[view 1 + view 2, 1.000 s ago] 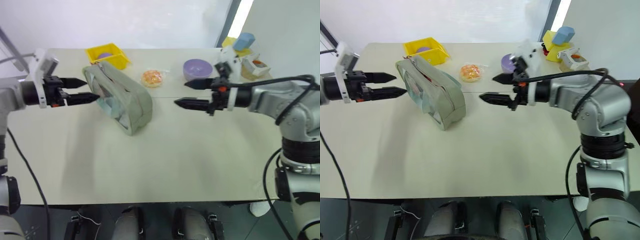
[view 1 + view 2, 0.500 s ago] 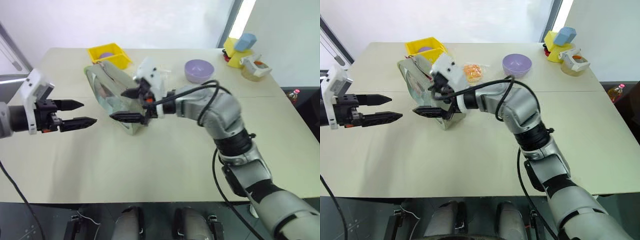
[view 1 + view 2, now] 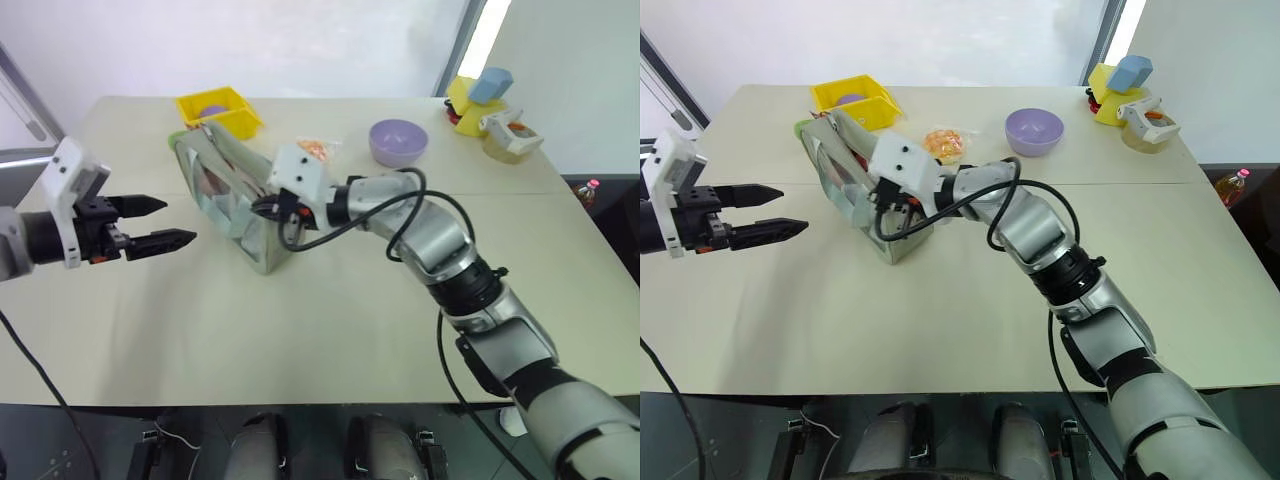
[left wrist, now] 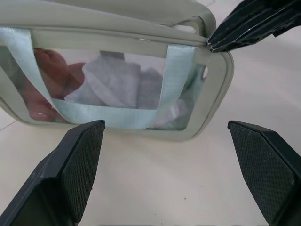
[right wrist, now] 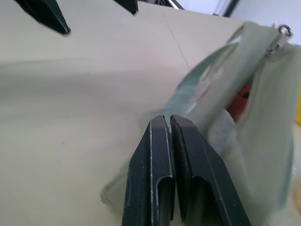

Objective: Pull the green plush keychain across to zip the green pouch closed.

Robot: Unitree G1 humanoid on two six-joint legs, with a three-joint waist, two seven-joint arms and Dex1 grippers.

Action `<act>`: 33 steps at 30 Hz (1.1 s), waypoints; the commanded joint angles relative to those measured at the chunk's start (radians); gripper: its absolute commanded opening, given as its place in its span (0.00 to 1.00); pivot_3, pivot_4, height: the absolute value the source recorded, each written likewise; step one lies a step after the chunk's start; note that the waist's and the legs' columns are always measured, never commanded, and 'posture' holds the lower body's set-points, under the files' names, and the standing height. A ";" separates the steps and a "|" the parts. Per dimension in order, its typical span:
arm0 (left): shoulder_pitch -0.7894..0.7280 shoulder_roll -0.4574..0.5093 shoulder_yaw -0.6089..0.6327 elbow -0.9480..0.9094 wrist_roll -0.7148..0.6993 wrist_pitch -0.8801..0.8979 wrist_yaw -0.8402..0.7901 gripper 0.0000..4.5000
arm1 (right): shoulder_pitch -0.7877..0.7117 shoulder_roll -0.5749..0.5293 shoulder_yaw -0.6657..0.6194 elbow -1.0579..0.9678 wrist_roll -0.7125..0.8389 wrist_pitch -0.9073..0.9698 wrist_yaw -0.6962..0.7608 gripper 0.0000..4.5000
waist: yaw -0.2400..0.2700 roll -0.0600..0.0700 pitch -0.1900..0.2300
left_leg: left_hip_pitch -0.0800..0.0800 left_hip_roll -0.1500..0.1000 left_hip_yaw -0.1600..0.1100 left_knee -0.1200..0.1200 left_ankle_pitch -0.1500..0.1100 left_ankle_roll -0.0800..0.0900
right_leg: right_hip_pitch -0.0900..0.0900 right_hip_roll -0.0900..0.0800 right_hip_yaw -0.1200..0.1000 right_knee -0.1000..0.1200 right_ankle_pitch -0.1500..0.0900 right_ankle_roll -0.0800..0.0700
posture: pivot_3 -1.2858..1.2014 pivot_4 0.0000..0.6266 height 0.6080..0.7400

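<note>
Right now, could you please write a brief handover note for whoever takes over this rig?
Left hand: open, hovering beside the green pouch, holding nothing.
Right hand: shut at the pouch's near end; whether it pinches fabric is unclear.
Pouch stands on the table, top gaping, red contents showing. Green plush keychain sits at its far end.
Done: nothing zipped.
Left: grasp the keychain and pull it across.

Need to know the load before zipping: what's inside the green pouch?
Through the green pouch's clear window: white crumpled cloth and something red at one end. What lies deeper, behind the fabric top and strap, is covered.
</note>
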 commanded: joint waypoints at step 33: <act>-0.115 0.014 -0.108 0.090 0.067 -0.101 -0.038 1.00 | 0.050 0.093 -0.032 -0.065 -0.010 0.104 -0.080 0.01 | -0.004 0.000 0.000 | -0.001 0.000 0.002 -0.001 0.000 0.000 | -0.002 0.000 0.000 0.000 0.000 0.000 | 0.52 0.24 1.00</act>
